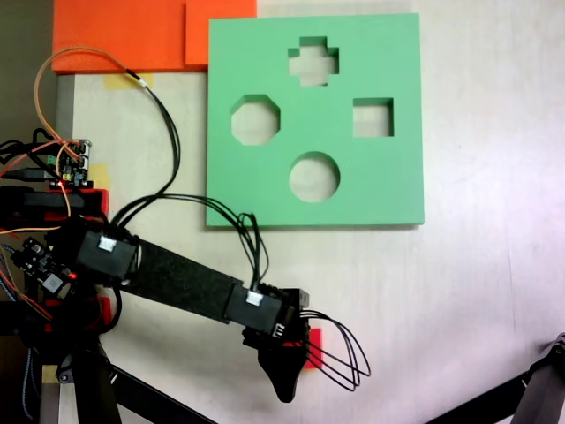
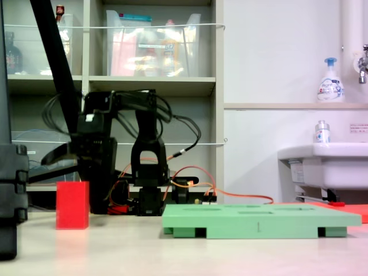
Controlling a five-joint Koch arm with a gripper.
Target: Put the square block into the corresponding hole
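The gripper [image 1: 296, 358] hangs over the square block [image 1: 312, 347] near the table's [image 1: 477, 291] bottom edge, apparently lining up a grasp; its jaws are spread. The corresponding hole [image 1: 372, 117] waits empty by the green foam board's [image 1: 265, 185] right edge.

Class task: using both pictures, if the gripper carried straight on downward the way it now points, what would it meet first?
Probably the red square block, directly under the gripper, resting on the table; depth is uncertain.
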